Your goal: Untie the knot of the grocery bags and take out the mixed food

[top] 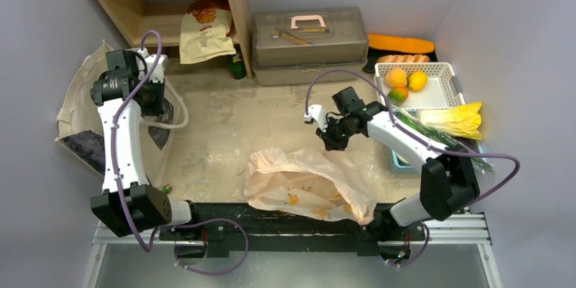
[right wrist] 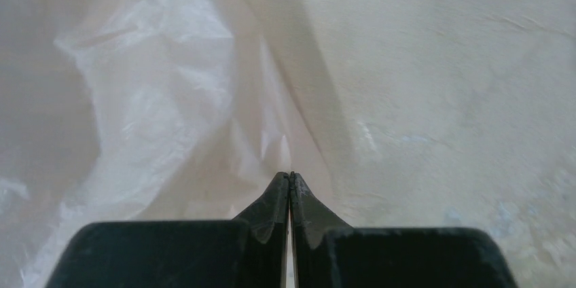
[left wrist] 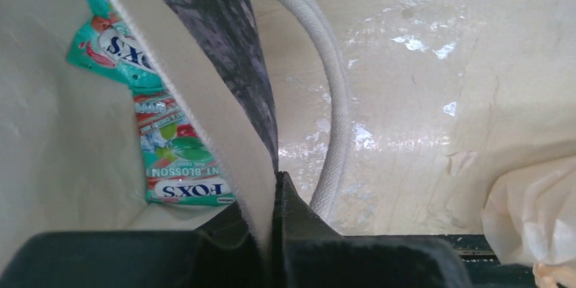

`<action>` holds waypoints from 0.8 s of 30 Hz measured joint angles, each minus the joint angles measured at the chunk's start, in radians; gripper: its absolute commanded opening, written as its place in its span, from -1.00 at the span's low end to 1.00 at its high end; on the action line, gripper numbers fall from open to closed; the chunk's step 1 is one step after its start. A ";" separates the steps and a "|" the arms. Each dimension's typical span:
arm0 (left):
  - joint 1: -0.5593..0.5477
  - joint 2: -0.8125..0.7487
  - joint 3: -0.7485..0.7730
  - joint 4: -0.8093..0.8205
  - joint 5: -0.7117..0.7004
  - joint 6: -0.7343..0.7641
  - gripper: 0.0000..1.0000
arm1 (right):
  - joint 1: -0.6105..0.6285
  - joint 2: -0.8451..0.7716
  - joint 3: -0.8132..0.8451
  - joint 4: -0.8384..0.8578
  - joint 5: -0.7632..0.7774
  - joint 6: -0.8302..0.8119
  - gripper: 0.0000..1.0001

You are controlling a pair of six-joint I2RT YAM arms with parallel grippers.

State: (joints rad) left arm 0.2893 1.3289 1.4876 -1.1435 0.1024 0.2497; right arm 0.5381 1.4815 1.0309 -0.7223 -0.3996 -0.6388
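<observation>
The grocery bag (top: 306, 186) lies just near-left of the right fingers (right wrist: 272, 206), pressed together, hold unclear; far-off left fingers (left wrist: 295, 217) pinch a tote bag (left wrist: 204, 111).

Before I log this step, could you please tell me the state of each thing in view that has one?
left fingers: shut on the tote bag rim.
right fingers: shut; whether they pinch plastic is unclear.
grocery bag: collapsed and crumpled.
tote bag: open, sweet packets inside.
storage box: lid closed.
basket: holds three round fruits.
</observation>
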 measured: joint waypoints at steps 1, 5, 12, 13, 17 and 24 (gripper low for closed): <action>0.000 0.001 0.004 -0.009 0.016 0.005 -1.00 | -0.027 -0.010 0.006 0.004 0.002 0.014 -1.00; -0.003 0.003 0.019 -0.042 0.072 0.030 -1.00 | -0.130 -0.017 0.053 0.000 0.006 0.042 -1.00; -0.074 -0.008 0.035 -0.079 0.145 0.076 -1.00 | -0.142 -0.065 0.113 -0.025 -0.018 0.071 -1.00; -0.090 -0.013 0.038 -0.083 0.156 0.078 -1.00 | -0.143 -0.072 0.117 -0.017 -0.003 0.083 -1.00; -0.131 -0.030 0.055 -0.108 0.211 0.084 -1.00 | -0.194 -0.076 0.119 0.048 0.105 0.121 -1.00; -0.223 -0.037 0.085 -0.114 0.308 0.057 -1.00 | -0.285 0.020 0.200 0.197 0.347 0.225 -1.00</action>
State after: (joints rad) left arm 0.0666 1.2922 1.5726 -1.2579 0.4103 0.3065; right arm 0.2535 1.5017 1.2312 -0.5251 -0.0525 -0.4133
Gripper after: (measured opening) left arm 0.006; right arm 0.001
